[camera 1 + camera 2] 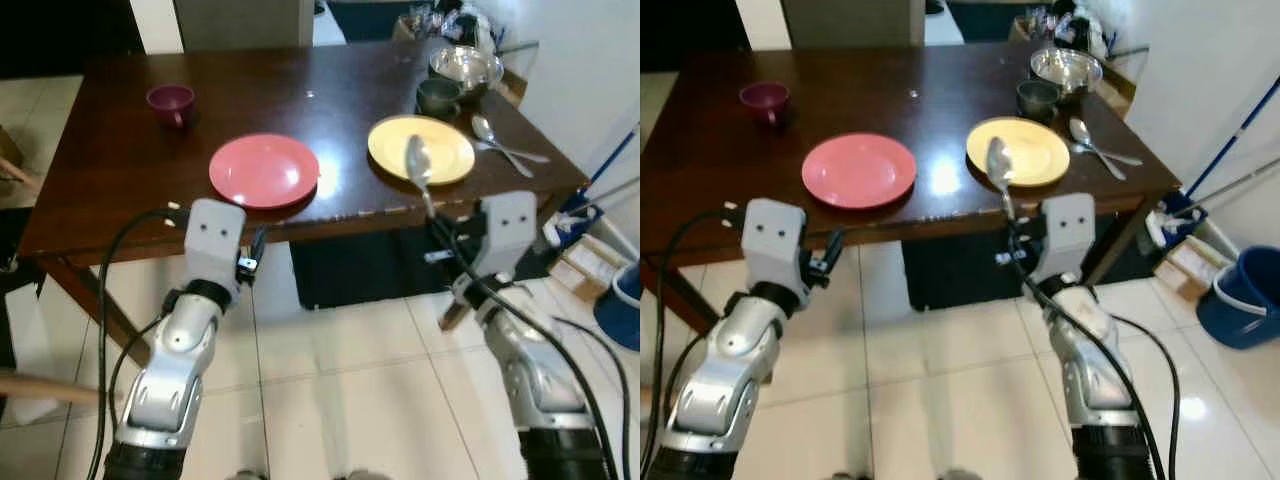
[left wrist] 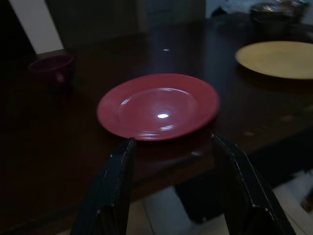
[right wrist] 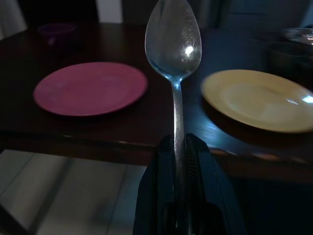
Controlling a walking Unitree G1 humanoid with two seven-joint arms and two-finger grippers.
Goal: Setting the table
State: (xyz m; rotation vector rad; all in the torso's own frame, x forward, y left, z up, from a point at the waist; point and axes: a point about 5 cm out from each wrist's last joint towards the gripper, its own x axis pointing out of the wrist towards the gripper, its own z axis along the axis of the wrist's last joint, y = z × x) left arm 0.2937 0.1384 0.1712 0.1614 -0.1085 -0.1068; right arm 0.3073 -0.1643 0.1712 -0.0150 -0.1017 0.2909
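Note:
My right gripper [image 1: 436, 222] is shut on the handle of a silver spoon [image 1: 417, 165], held upright just off the near edge of the dark wooden table [image 1: 120, 160]; the spoon [image 3: 174, 44] stands bowl-up between the fingers. A yellow plate [image 1: 421, 148] lies behind the spoon and a pink plate [image 1: 264, 169] sits left of it. My left gripper [image 1: 255, 248] hangs open below the table edge, its fingers [image 2: 117, 181] pointing at the pink plate [image 2: 157, 104]. A maroon cup [image 1: 172, 101] sits far left, a dark cup [image 1: 438, 96] beside a steel bowl [image 1: 465, 66].
Another spoon and a fork lie right of the yellow plate. A grey panel [image 1: 240, 22] stands behind the table. A blue bucket [image 1: 1240, 298] and mop handles [image 1: 1230, 150] are on the tiled floor at the right. A wooden stick [image 1: 45, 386] pokes in at the lower left.

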